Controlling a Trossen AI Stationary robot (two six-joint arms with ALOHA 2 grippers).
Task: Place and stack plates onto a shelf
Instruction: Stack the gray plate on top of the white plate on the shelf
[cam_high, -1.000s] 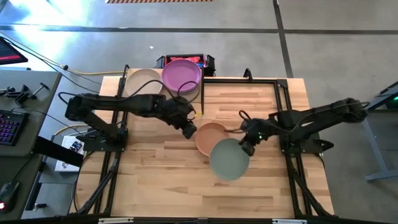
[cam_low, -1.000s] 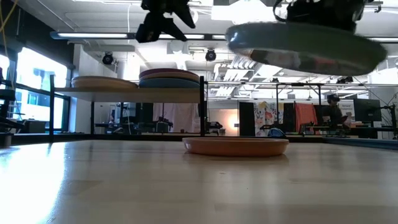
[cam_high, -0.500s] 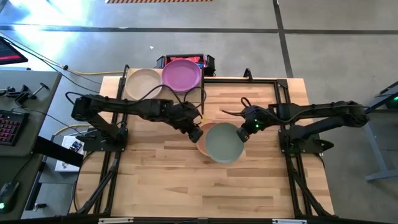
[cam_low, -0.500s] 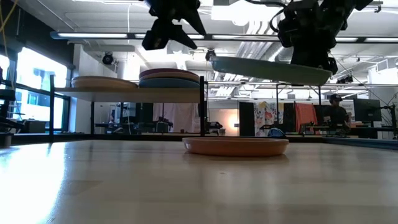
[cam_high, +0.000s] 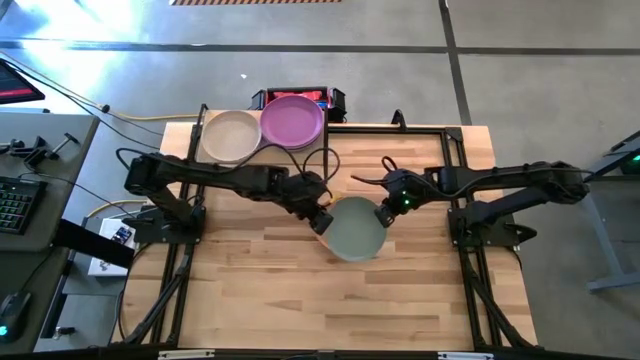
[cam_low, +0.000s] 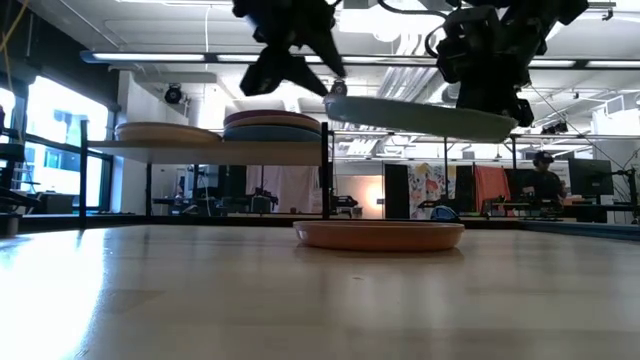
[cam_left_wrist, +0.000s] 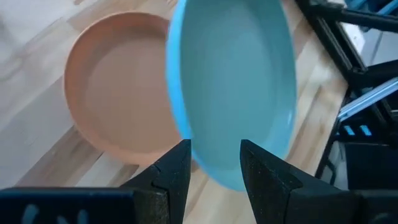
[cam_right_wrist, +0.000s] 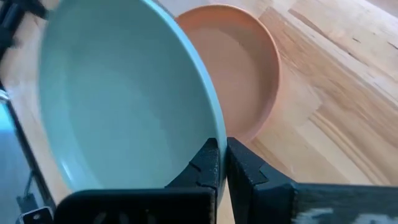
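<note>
A sage green plate (cam_high: 354, 230) hangs in the air over a terracotta orange plate (cam_low: 378, 235) that lies flat on the tabletop and that the high view mostly hides. My right gripper (cam_high: 383, 213) is shut on the sage plate's right rim. My left gripper (cam_high: 320, 220) stands open at its left rim, which shows between the two fingers (cam_left_wrist: 214, 171) in the left wrist view. At the far left the shelf (cam_low: 205, 148) carries a cream plate (cam_high: 231, 135) and a stack topped by a purple plate (cam_high: 292, 121). My right gripper pinches the sage plate's rim (cam_right_wrist: 214, 134) on its right side between its two fingers, only at the edge. The fingers slant down from the table's right. The plate is lifted clear above the orange plate, nearly level, its left rim (cam_low: 330, 100) a little higher. My left gripper: one finger (cam_low: 336, 88) shows just above the plate's left rim; whether it touches I cannot tell.
Black frame rails (cam_high: 455, 150) run along the table's far and right sides. A red and black device (cam_high: 296, 95) sits behind the shelf. Bare wooden tabletop (cam_high: 300, 300) lies toward the near edge. A person (cam_low: 540, 175) stands far off in the room.
My right gripper has carried the sage plate toward the far edge and a little left, from beside the orange plate to above it, and rolled so the plate sits flatter. My left gripper has come down and toward the table's right, up to the plate's left rim.
</note>
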